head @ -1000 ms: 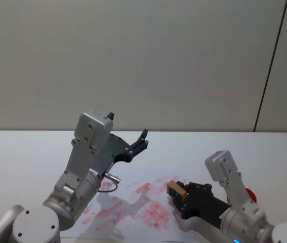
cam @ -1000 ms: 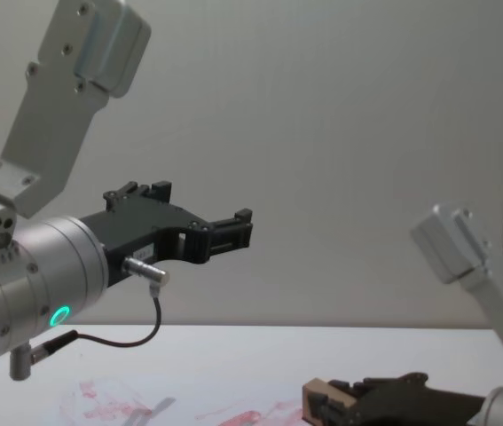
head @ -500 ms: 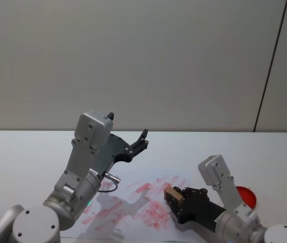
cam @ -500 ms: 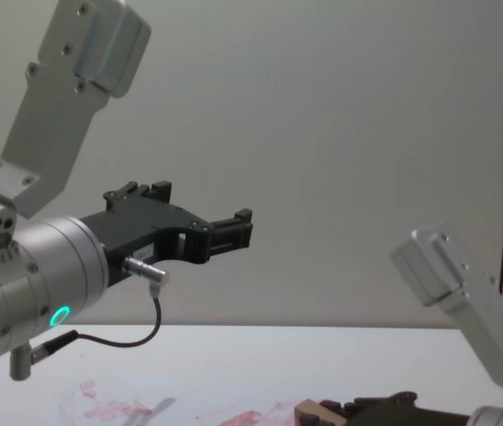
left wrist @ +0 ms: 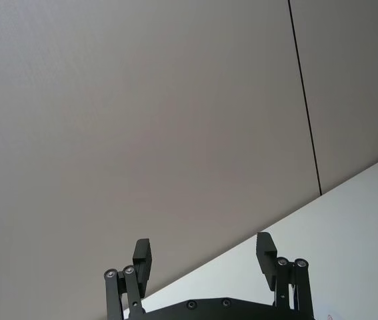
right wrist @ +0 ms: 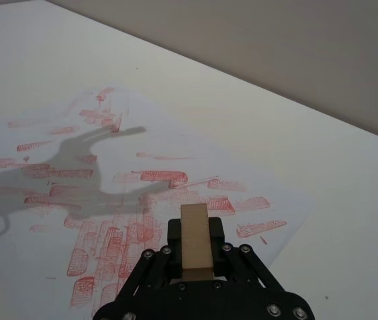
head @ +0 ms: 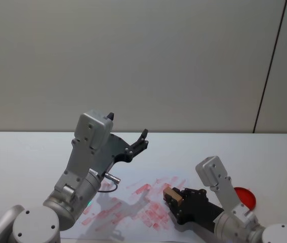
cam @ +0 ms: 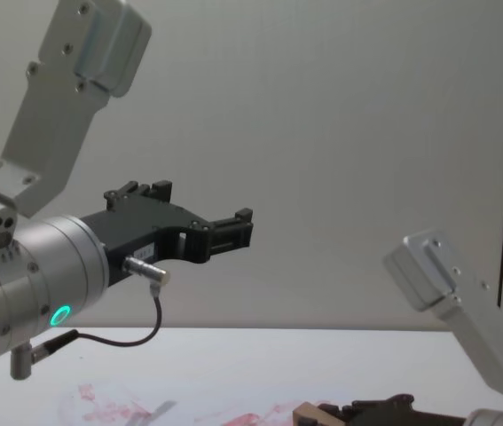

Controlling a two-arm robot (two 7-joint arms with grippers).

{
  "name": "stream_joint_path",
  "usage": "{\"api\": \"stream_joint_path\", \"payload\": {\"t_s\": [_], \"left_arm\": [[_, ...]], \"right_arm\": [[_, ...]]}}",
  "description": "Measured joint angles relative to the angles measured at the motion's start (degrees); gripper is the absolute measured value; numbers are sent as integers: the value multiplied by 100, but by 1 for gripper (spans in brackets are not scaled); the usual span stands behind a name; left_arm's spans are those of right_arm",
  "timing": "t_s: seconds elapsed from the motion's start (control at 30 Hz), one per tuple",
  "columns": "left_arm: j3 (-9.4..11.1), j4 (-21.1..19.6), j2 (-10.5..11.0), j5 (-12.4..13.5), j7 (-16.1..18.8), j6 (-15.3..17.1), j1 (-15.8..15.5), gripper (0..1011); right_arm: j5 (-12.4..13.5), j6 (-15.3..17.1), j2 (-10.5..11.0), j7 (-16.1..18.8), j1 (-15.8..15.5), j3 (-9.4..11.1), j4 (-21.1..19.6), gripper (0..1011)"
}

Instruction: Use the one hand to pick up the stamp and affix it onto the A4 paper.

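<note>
Head view, bench [head: 22, 152]: white and broad, running back to a plain grey wall [head: 143, 61]; it carries everything else.

Paper [head: 133, 200]: a white sheet flat on the bench in front of me, between my two arms. It is covered with red-pink bar-shaped marks and smears. The right wrist view shows it [right wrist: 175, 160] with the marks thickest just ahead of my working claw, and an arm's shadow lies across its far half.

Left claw [left wrist: 203, 248]: raised well above the bench on my left and aimed at the wall. The fingers are spread wide with nothing between them. A green ring glows on its wrist in the chest view, where a thin cable loops beneath it.

Right claw [right wrist: 195, 232]: low over the near right part of the paper, reaching forward and to my left. The fingers are closed on the two sides of the stamp.

Red disc [head: 244, 196]: low and flat on the bench, off the paper to its right, just beyond my right forearm.

Stamp [head: 172, 195]: a small light-tan wooden block gripped at my right claw's tips, its end sticking out past the fingers. It sits over the densely marked patch of the paper; I cannot tell whether its face touches the sheet.
</note>
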Motion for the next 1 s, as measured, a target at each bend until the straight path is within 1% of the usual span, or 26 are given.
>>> {"api": "stream_joint_path", "payload": {"t_s": [0.27, 0.53, 0.83, 1.0], "left_arm": [[0, 0, 0, 0, 0, 0, 0, 1003], [0, 0, 0, 0, 0, 0, 0, 1003], [0, 0, 0, 0, 0, 0, 0, 1002], [0, 0, 0, 0, 0, 0, 0, 1002]], "right_arm": [[-19, 26, 13, 11, -4, -11, 3, 220], [111, -42, 66, -33, -76, 3, -152, 220], [397, -275, 190, -230, -125, 173, -568, 220], [583, -359, 338, -345, -181, 325, -836, 220]]}}
